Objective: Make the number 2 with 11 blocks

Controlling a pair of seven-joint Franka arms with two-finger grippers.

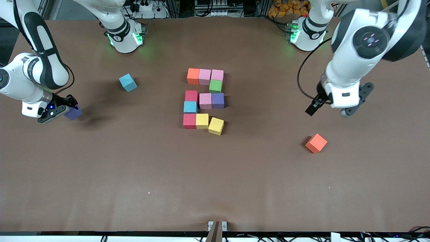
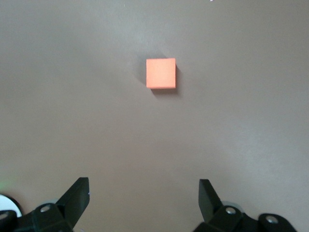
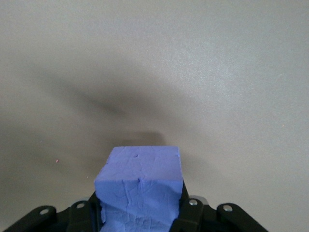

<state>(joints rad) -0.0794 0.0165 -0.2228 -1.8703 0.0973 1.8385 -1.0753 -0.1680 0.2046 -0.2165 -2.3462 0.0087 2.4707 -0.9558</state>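
Note:
Several blocks in the middle of the table form the number 2 [image 1: 204, 101]: orange [image 1: 193, 76], two pink and green [image 1: 215, 86] on the rows farthest from the front camera, crimson, pink and purple across the middle, cyan [image 1: 190, 107] below, then crimson and two yellow. The end yellow block [image 1: 216, 126] sits slightly turned. My right gripper [image 1: 62, 111] is shut on a violet-blue block [image 1: 74, 113] [image 3: 140, 186] over the table's right-arm end. My left gripper [image 1: 327, 111] [image 2: 144, 186] hangs open, holding nothing, over bare table beside a loose orange block [image 1: 316, 143] [image 2: 161, 73].
A loose cyan block [image 1: 128, 82] lies between the digit and the right arm's end. Both arm bases [image 1: 124, 33] [image 1: 307, 32] stand along the table edge farthest from the front camera. The brown tabletop [image 1: 215, 188] runs wide toward the front camera.

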